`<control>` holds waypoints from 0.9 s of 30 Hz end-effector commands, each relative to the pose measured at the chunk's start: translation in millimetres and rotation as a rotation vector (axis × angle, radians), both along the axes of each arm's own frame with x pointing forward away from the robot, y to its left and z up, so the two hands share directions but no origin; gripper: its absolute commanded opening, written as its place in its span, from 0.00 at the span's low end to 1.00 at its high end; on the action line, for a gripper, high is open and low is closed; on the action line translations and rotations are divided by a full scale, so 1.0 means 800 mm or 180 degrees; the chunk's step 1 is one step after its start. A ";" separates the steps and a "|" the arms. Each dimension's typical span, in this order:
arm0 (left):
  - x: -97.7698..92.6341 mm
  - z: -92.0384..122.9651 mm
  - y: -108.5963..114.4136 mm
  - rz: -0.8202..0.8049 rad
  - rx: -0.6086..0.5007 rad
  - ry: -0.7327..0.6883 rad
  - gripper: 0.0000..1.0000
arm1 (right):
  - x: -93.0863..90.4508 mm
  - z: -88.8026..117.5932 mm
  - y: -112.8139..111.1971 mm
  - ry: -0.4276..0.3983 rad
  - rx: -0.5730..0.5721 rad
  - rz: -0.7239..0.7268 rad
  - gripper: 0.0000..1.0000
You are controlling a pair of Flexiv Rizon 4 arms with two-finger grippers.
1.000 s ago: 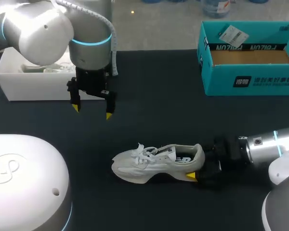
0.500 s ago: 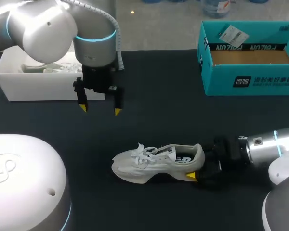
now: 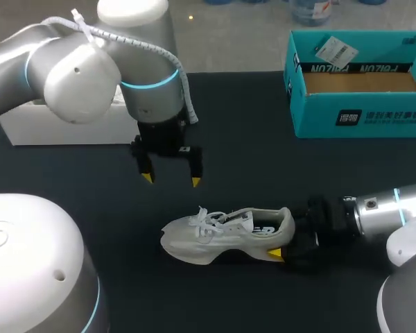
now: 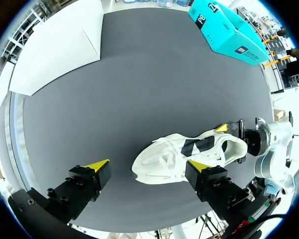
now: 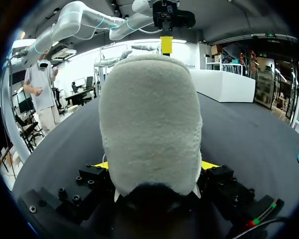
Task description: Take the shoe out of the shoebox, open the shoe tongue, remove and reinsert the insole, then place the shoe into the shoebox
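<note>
A black table (image 3: 249, 125) fills the scene. Two silver robot arms work over it. The left arm (image 3: 76, 69) comes in from the left side and bends down over the middle of the table. The right arm (image 3: 388, 211) lies low along the near right edge, pointing inward.

At the far right of the table stands an open teal shoebox (image 3: 360, 114), its brown cardboard floor showing and a small tag lying against its raised lid. At the far left sits an open white box (image 3: 62, 128), partly hidden behind the left arm.

The white sneaker (image 3: 222, 232) is out of the shoebox and well apart from it, standing on its sole near the middle of the table's near half. Its toe points left, its laces face up, and its heel points toward the right arm.

The right gripper (image 5: 155, 167) clasps the sneaker's heel, one yellow tip pressed on each side. The left gripper (image 3: 171, 180) hangs just above and beyond the laces, fingers spread wide, holding nothing.
</note>
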State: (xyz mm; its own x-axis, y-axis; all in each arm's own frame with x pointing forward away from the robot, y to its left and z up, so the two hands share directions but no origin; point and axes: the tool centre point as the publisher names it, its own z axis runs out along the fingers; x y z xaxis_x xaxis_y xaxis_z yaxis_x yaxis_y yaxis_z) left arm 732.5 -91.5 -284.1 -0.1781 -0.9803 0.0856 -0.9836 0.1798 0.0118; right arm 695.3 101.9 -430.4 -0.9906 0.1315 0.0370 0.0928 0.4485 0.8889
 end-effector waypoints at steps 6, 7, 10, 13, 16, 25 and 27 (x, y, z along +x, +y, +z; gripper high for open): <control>-0.017 -0.023 -0.062 -0.0024 0.0033 -0.0041 1.00 | 0.000 -0.001 0.002 0.0002 -0.0019 -0.0002 0.00; -0.019 -0.025 -0.069 -0.0023 0.0028 -0.0039 1.00 | 0.000 -0.001 0.002 0.0002 -0.0019 -0.0002 0.00; -0.026 -0.030 -0.086 -0.0070 0.0024 -0.0110 1.00 | 0.000 -0.001 0.002 0.0002 -0.0019 -0.0002 0.00; -0.034 -0.035 -0.111 -0.0125 0.0038 -0.0144 1.00 | 0.000 -0.001 0.002 0.0002 -0.0019 -0.0002 0.00; -0.038 -0.035 -0.130 -0.0183 0.0038 -0.0126 1.00 | 0.000 -0.001 0.002 0.0002 -0.0019 -0.0002 0.00; -0.049 -0.048 -0.162 -0.0266 0.0156 -0.0254 1.00 | 0.000 -0.001 0.002 0.0002 -0.0019 -0.0002 0.00; -0.051 -0.054 -0.165 -0.0281 0.0181 -0.0263 1.00 | 0.000 -0.001 0.002 0.0002 -0.0019 -0.0002 0.00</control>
